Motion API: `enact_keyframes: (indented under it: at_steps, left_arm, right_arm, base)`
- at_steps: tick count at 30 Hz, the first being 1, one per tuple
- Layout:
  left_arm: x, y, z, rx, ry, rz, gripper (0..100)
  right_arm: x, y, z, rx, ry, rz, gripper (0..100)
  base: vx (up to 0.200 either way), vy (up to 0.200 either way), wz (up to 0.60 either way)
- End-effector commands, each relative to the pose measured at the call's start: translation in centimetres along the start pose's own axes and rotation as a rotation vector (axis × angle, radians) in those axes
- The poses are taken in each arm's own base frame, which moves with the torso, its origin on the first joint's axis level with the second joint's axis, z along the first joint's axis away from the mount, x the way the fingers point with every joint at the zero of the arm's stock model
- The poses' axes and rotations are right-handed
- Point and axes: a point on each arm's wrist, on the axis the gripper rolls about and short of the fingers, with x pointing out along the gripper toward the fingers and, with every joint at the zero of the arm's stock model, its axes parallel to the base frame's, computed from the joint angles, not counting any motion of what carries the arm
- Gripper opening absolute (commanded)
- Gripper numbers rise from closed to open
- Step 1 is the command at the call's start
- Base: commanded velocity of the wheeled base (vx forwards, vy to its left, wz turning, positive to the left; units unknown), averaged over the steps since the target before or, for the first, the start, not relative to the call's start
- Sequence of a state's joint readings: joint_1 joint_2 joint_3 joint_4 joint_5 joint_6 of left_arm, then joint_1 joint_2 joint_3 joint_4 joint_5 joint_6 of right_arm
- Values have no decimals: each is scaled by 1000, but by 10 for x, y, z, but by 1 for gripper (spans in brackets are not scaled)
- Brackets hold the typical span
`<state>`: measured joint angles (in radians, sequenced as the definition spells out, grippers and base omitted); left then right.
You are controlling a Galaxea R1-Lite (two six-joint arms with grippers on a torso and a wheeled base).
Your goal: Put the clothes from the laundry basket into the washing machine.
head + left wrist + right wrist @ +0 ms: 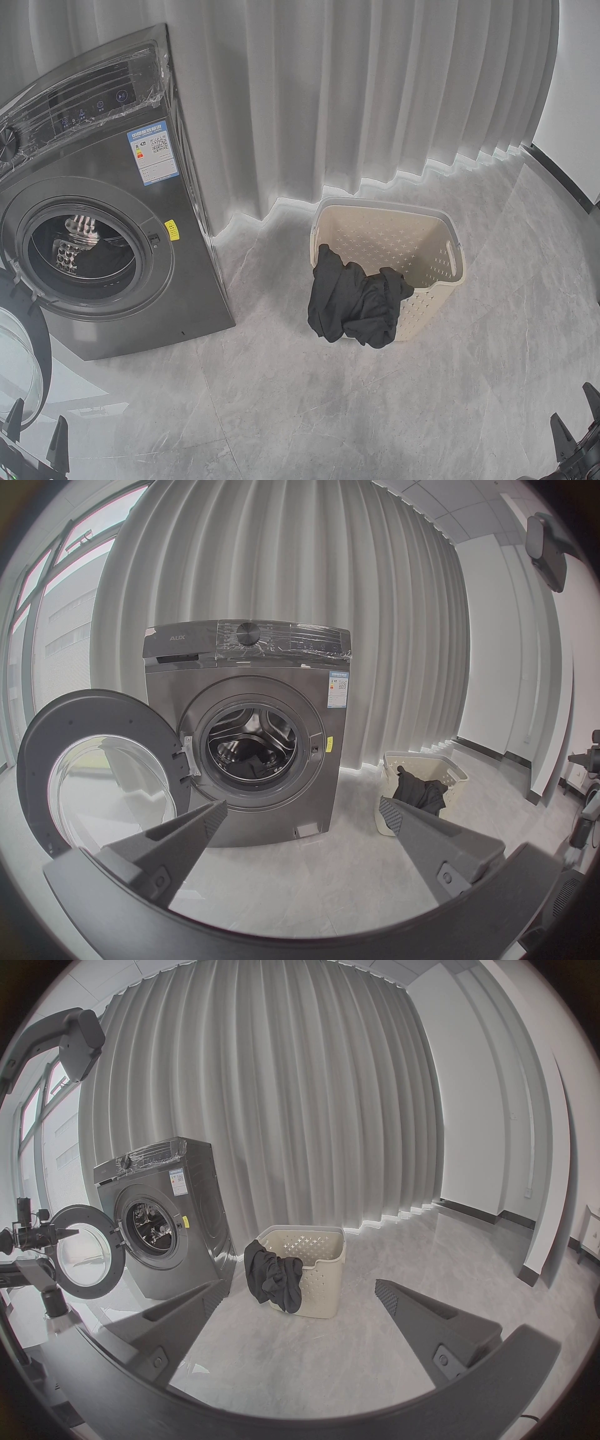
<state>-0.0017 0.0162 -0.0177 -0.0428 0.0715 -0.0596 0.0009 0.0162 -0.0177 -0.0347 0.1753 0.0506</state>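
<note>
Down low, the left gripper (pixel 36 426) and right gripper (pixel 574 412) both hang spread wide and empty above the grey floor (pixel 312 406). Ahead, black clothes (pixel 353 303) drape over the near rim of the cream laundry basket (pixel 437 250). To its left stands the washing machine (pixel 125 162), door (pixel 94 774) swung open, a grey curtain (pixel 350 87) behind.

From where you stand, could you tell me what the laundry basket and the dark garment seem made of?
Laundry basket: cream, matte, probably moulded plastic, given its perforated walls. Dark garment: soft black fabric, likely; it drapes limply in folds over the rim.
</note>
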Motion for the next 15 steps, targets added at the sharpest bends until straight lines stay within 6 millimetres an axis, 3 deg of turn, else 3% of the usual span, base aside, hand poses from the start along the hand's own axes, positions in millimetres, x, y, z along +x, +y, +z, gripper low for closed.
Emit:
enact_keyframes:
  at_steps: [1, 10, 15]
  left_arm:
    - [0, 0, -5, 0, 7, 1, 100]
    - [0, 0, -5, 0, 6, 1, 100]
    - [0, 0, -5, 0, 6, 1, 100]
  right_arm:
    - [0, 0, -2, 1, 5, 0, 100]
    - [0, 0, -3, 1, 7, 1, 100]
    - [0, 0, -2, 1, 5, 1, 100]
  base:
    - [200, 0, 0]
    - [200, 0, 0]
    - [0, 0, 0]
